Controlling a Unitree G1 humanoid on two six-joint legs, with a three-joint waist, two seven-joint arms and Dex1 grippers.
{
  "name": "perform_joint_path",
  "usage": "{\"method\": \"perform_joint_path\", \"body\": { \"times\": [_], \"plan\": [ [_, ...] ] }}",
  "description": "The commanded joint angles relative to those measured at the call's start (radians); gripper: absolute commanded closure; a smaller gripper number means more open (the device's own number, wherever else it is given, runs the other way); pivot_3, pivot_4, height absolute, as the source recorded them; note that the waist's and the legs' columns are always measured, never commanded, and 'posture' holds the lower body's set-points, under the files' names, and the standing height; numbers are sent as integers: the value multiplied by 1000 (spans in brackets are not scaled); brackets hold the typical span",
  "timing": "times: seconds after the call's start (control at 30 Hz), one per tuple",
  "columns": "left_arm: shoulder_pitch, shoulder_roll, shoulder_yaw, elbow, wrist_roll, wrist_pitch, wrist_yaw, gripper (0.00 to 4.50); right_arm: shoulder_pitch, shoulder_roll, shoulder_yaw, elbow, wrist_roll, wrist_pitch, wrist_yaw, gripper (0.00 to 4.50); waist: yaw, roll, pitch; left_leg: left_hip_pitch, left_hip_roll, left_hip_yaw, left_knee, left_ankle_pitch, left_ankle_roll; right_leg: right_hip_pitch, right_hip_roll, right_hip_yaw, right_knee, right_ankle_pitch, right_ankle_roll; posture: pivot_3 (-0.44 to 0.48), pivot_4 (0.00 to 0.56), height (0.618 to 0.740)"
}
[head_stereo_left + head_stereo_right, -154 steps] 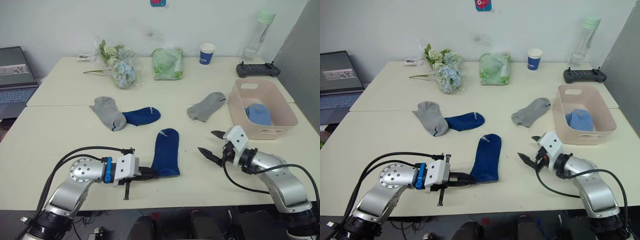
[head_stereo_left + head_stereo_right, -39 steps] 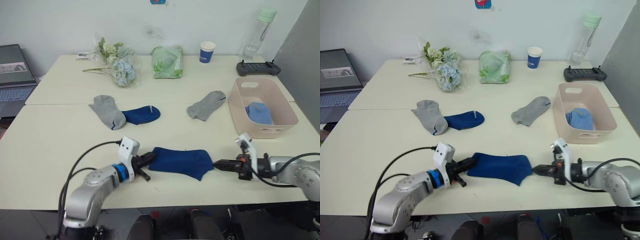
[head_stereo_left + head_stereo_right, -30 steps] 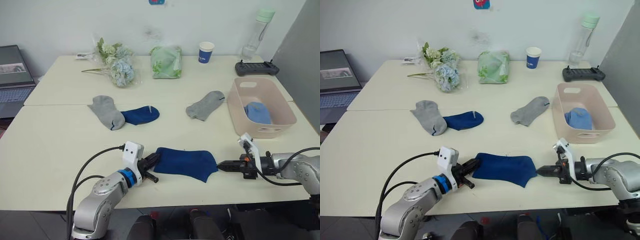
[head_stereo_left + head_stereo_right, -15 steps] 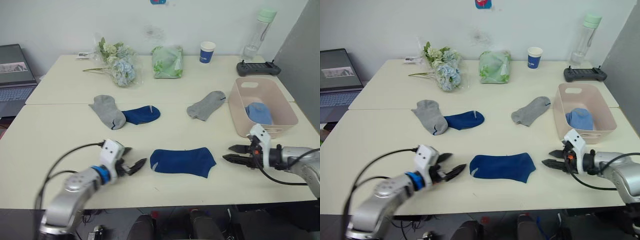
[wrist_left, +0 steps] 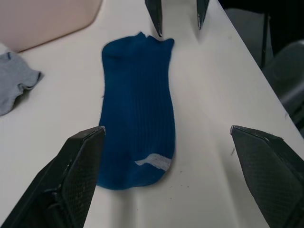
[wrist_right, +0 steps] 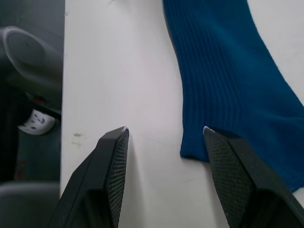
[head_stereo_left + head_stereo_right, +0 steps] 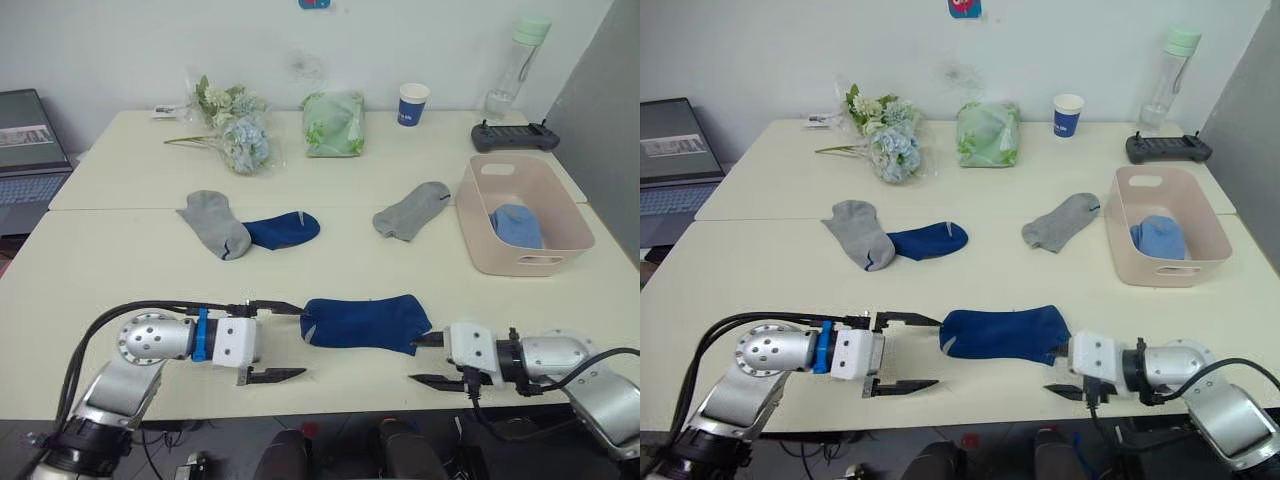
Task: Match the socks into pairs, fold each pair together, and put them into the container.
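Lower centre of frame: navy sock [image 7: 366, 323] flat on table [image 7: 100, 260], lying crosswise. Left gripper [image 7: 268, 340] spread wide at toe end, not touching; right gripper [image 7: 432, 359] spread too, one fingertip at cuff edge, other on bare table.

Risks, judged: right fingers straddling the sock's edge, so closing may catch only a thin lip of knit and slip off, or drag the sock askew. Left jaws either side of the toe; closing here likely catches the sock. Soft knit could bunch if pushed.

Mid frame left: second navy sock [image 7: 285, 229] touching a grey sock [image 7: 214, 224], overlap at toe; lifting one may pull the other. Mid right: second grey sock [image 7: 411, 210] near pink container [image 7: 479, 237], apart from it.

Count: navy 2, grey 2, light blue bundle [image 7: 516, 225] inside container, number within cannot tell. Containers 1.
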Motion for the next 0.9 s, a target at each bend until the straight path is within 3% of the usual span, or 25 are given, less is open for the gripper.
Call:
{"method": "perform_joint_path", "body": {
  "times": [0.03, 0.2, 0.3, 0.37, 0.47, 0.67, 0.7, 0.9],
  "plan": [
    [21, -5, -39, 78, 83, -154, 41, 105, -18, 21, -3, 33, -63, -75, -40, 1825, -3, -1, -1, 0, 0, 0, 0, 0, 0, 0, 0, 0, 0, 0, 0, 0, 150, 740],
    [21, -10, -84, 176, 159, -230, 96, 105, -39, 30, -10, 79, -76, -72, -38, 1825, -4, 0, -2, 2, 1, 0, 0, 0, 0, 1, 0, 0, 1, 0, 0, 0, 150, 740],
    [1, -11, -102, 230, 179, -258, 121, 701, -67, 30, -21, 99, -61, -35, -31, 1825, -2, 0, -2, 9, 1, -1, -1, 0, 1, 10, 0, 0, 0, 0, 0, 0, 150, 740],
    [-8, -12, -113, 241, 173, -265, 127, 1354, -82, 25, -18, 111, -58, -27, -19, 1825, 1, 0, -2, 17, 1, -2, -2, -1, 2, 18, 0, -1, -3, 0, 0, 0, 150, 740],
    [-21, -15, -132, 252, 174, -269, 137, 2289, -99, 31, -17, 123, -48, -4, -14, 2408, 5, 1, -3, 17, 0, -2, -1, -1, 2, 18, 0, -1, -3, 0, 0, 0, 150, 740],
    [-14, -30, -141, 218, 119, -166, 148, 4220, -93, 26, -28, 97, -29, 18, 0, 4472, 7, 3, -4, 17, 0, -2, -1, -1, 2, 18, 0, -1, -3, 0, 0, 0, 150, 740],
    [-7, -33, -141, 203, 94, -137, 143, 4481, -92, 25, -32, 94, -27, 18, 0, 4500, 6, 4, -5, 17, 0, -2, -1, -1, 2, 18, 0, -1, -3, 0, 0, 0, 150, 740],
    [16, -44, -122, 99, -31, 43, 114, 4481, -114, 29, -65, 73, 14, 36, 14, 4500, 5, 5, -5, 15, 0, -1, -1, -2, 3, 17, 0, 0, -3, -1, 1, 0, 150, 740]
  ]
}}
